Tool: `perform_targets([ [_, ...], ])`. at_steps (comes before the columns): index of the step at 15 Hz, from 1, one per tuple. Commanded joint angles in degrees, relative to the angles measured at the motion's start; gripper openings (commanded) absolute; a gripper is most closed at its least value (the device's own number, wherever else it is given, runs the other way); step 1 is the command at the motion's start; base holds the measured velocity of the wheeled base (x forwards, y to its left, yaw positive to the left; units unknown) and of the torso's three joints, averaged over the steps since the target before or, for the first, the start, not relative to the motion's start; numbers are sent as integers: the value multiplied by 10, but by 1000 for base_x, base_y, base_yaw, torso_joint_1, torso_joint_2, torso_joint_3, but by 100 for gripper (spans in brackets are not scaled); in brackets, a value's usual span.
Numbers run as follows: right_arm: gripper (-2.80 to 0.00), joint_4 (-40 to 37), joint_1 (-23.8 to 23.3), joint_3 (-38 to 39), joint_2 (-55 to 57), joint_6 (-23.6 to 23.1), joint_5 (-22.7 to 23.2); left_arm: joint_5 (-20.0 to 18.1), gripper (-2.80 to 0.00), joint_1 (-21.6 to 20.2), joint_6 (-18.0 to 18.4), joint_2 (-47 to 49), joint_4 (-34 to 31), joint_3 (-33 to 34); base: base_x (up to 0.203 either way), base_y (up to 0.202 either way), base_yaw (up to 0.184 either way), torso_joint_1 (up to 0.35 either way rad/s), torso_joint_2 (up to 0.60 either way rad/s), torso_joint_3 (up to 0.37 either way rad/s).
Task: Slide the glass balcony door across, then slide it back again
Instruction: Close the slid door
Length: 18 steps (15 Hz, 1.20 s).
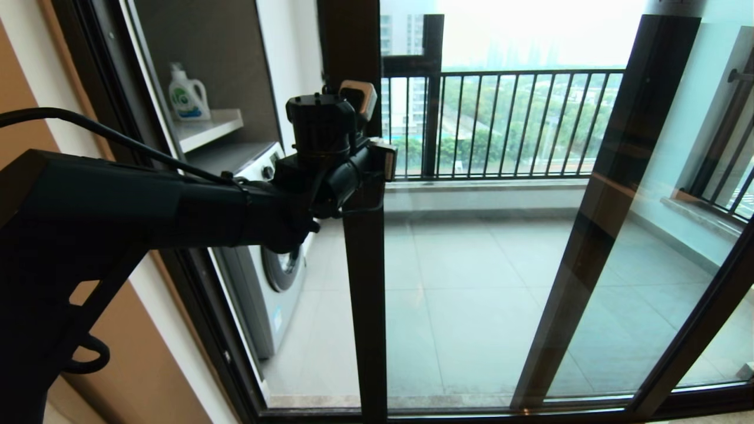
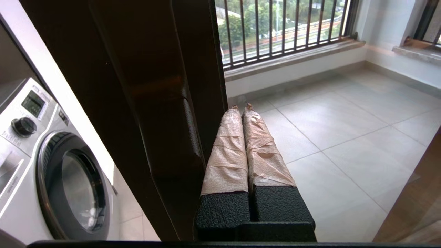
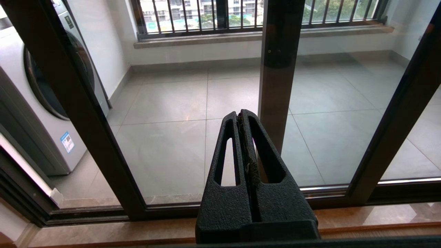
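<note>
left arm point(image 1: 147, 206): matte black boxy links, thick round forearm | thin black cable point(image 1: 106, 136) looping along its top | black wrist block with tan-edged camera housing point(image 1: 359, 97) | left gripper point(image 2: 241, 108): black textured fingers point(image 2: 225, 151) wrapped in wrinkled beige tape | right gripper point(image 3: 243, 115): black grainy slotted fingers point(image 3: 225, 151)

The tiled balcony floor point(image 1: 471, 282) is carrying pretty much everything here. A white washing machine point(image 1: 268, 282) is sitting right on it, off past the left gripper's fingers point(image 2: 227, 151). Above that, a pale shelf point(image 1: 206, 131) is holding a white detergent bottle point(image 1: 187, 94). The door's bottom track point(image 3: 220, 206) is running just beyond the right gripper's fingers point(image 3: 227, 151).
</note>
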<state>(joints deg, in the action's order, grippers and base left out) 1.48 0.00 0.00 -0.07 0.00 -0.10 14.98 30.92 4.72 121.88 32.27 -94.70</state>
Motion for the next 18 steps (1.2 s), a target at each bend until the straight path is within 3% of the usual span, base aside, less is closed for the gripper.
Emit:
perform_targets([
  [1,-280,0,0,6,1,0,0,6,-280,-4,-4,-12,3,11,0,0,0,0,0,0],
  [11,-280,0,0,6,1,0,0,1,-280,-32,-6,-61,4,94,0,0,0,0,0,0],
  [15,-280,0,0,6,1,0,0,0,-280,-52,-1,-66,101,150,0,0,0,0,0,0],
  [18,-280,0,0,6,1,0,0,-1,-280,-75,-1,-80,107,171,0,0,0,0,0,0],
])
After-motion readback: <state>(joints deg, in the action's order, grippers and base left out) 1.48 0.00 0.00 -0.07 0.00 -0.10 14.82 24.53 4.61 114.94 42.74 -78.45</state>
